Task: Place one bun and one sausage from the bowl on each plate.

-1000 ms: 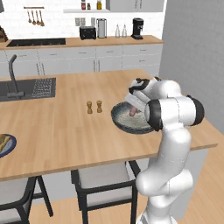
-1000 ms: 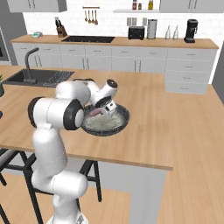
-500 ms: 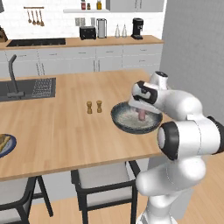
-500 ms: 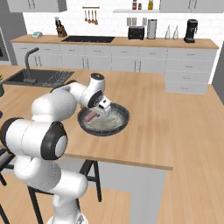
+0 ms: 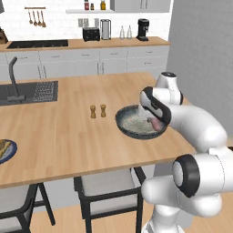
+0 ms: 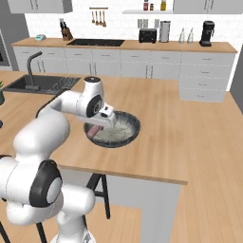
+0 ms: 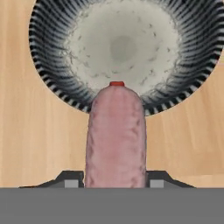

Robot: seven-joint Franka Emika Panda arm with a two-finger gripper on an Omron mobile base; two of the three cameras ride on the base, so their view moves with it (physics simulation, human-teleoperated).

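Pink sausage [image 7: 116,138] clamped lengthwise in the claw [image 7: 114,178], above bowl [image 7: 52,83] rim

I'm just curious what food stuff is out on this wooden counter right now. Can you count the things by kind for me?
Sausage, held in the claw: 1
Dark grey bowl: 1
Small brown shakers: 2
Plate at the counter's left edge, partly cut off, with something tan on it: 1
Total: 5
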